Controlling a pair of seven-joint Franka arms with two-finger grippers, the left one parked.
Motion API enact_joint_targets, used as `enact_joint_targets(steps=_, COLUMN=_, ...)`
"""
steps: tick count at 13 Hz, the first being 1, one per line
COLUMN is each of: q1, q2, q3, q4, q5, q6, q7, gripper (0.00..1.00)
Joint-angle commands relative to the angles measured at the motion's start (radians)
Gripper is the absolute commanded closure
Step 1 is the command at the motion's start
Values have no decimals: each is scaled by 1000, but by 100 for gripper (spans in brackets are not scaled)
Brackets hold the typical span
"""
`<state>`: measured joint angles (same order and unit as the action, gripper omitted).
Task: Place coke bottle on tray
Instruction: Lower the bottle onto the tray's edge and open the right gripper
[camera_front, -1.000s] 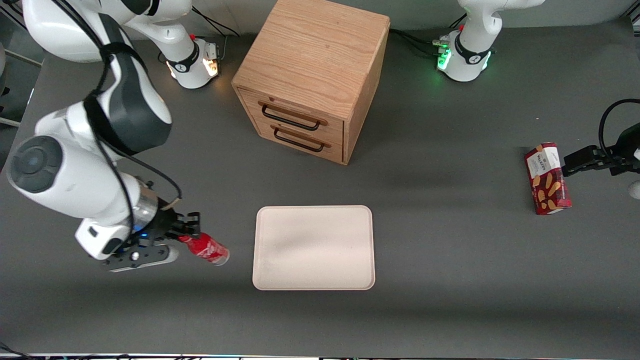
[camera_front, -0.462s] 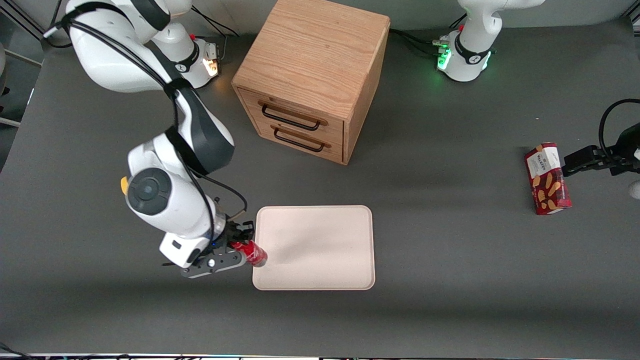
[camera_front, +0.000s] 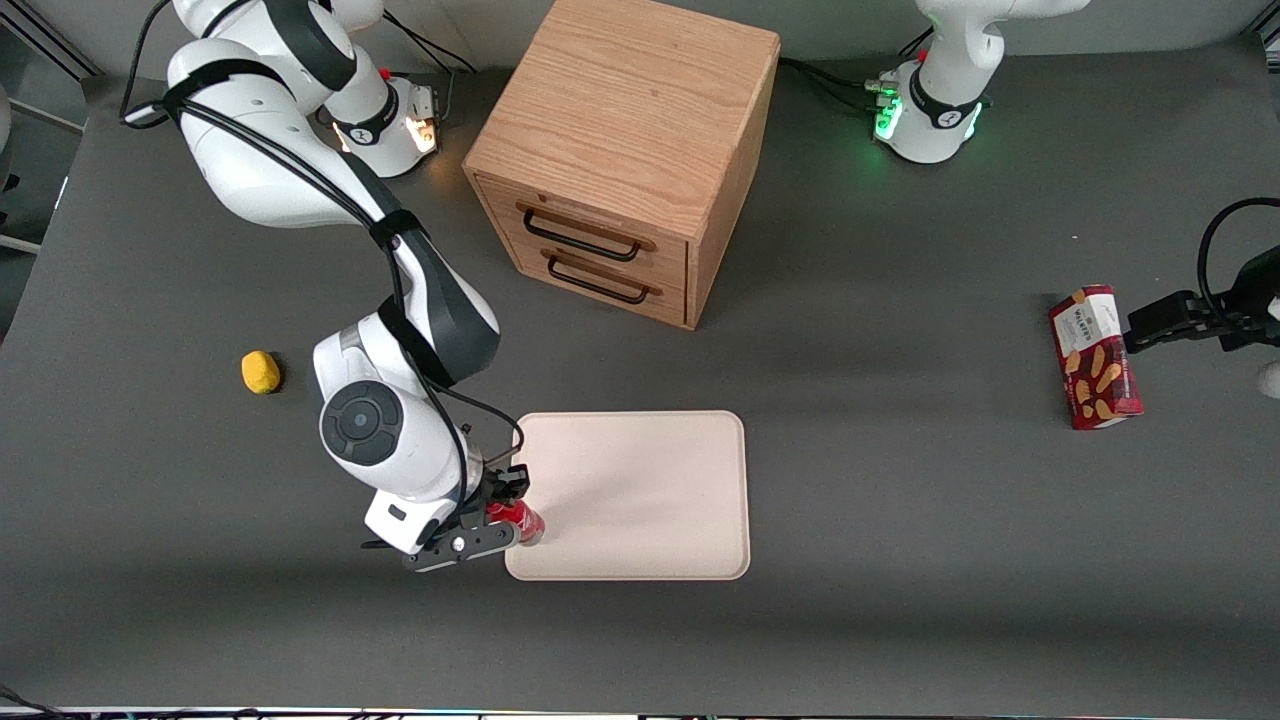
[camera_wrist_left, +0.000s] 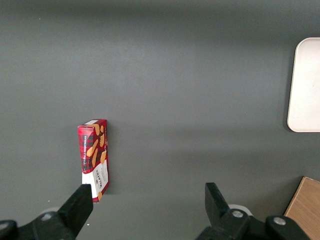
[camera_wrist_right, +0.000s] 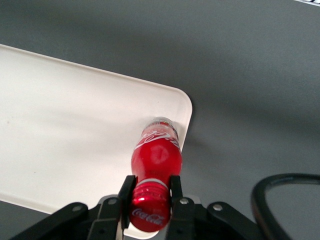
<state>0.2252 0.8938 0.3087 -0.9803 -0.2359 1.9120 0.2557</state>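
my gripper (camera_wrist_right: 150, 194) pinches coke bottle (camera_wrist_right: 154, 165) at neck | long axis near-upright, base toward 12 | probably just above tray (camera_wrist_right: 60, 130) corner

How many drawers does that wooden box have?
2, both on the front of the wooden cabinet: the upper drawer and the lower drawer right under it. The claw holds the coke bottle over the tray.

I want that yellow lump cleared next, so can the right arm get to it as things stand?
Probably, but not yet: the gripper is shut on the coke bottle over the tray edge. The yellow lump lies in the open toward the working arm's end, nothing around it.
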Motion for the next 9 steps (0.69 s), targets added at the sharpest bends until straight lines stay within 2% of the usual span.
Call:
enact_joint_targets(steps=1, q1=13, q2=13, q3=9, q4=40, q5=-29, q6=-2, q7=33, gripper=100)
enact_joint_targets(steps=2, q1=20, q2=17, q3=9, q4=40, q5=-29, q6=4, q7=42, gripper=91)
enact_joint_targets(steps=4, q1=23, q2=20, q3=7, q4=17, q5=-42, q6=56, q7=56, gripper=87)
enact_joint_targets(steps=6, q1=22, q2=20, q3=9, q4=6, q5=-56, q6=73, q7=59, gripper=78)
enact_joint_targets(steps=7, q1=19, q2=20, q3=9, q4=6, q5=-56, q6=76, q7=59, gripper=69)
enact_joint_targets(steps=9, q1=16, q2=20, q3=9, q4=5, q5=-56, q6=76, q7=60, gripper=40)
